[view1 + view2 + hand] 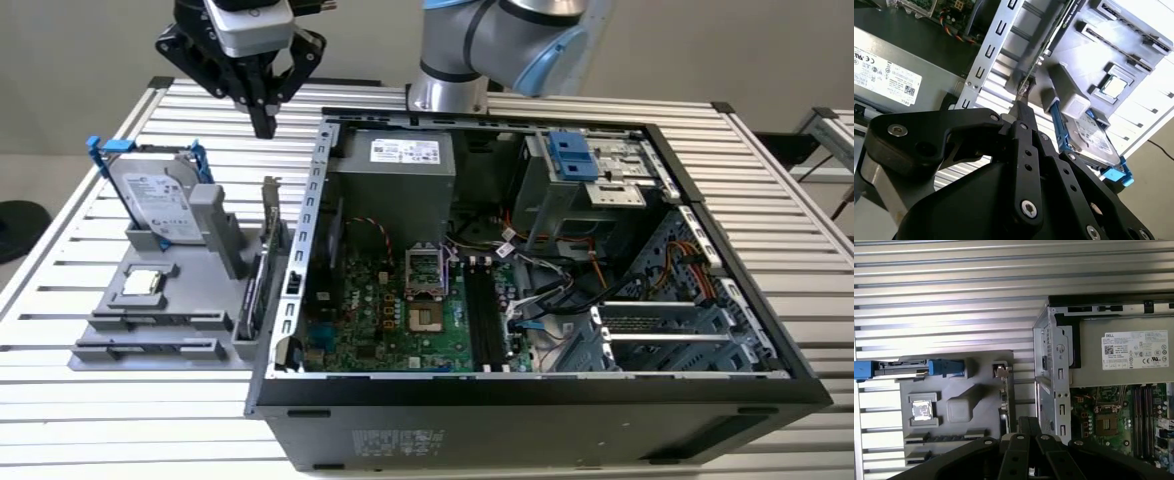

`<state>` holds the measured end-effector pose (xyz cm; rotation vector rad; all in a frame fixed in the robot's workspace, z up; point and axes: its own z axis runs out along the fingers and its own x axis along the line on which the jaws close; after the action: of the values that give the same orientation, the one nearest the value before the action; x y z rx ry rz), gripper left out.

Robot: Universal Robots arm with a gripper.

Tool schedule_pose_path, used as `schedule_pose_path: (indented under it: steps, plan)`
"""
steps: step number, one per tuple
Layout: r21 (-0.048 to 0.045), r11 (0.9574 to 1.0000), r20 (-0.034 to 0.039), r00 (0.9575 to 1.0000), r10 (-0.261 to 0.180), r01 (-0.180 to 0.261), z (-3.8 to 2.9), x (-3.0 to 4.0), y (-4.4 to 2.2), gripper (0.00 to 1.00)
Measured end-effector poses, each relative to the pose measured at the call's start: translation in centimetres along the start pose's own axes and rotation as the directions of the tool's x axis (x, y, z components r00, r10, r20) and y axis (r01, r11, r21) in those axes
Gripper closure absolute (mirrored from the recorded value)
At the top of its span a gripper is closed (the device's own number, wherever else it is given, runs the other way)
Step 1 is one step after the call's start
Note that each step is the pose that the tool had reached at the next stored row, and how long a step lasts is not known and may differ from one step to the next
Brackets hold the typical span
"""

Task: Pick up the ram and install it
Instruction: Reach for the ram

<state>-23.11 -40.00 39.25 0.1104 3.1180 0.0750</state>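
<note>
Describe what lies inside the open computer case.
A green motherboard, a grey power supply and cables. The power supply covers whatever lies under it.

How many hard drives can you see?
1. The hard drive stands in the gray holder, on the exterior view's left of the computer case. Others could be hidden inside.

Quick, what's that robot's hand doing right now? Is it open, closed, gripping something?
Hand: closed, fingers together, holding nothing.
</note>
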Motion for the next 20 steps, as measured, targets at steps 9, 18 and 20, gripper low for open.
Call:
schedule_pose_path:
  steps: [9, 18, 20]
  plan:
    - [0.0, 1.0, 0.0, 1.0, 0.0, 0.0, -0.01, 0.45, -0.04, 1.0]
    - [0.0, 1.0, 0.0, 1.0, 0.0, 0.0, -0.02, 0.97, -0.07, 1.0]
    - [0.0, 1.0, 0.0, 1.0, 0.0, 0.0, -0.02, 1.09, -0.08, 1.0]
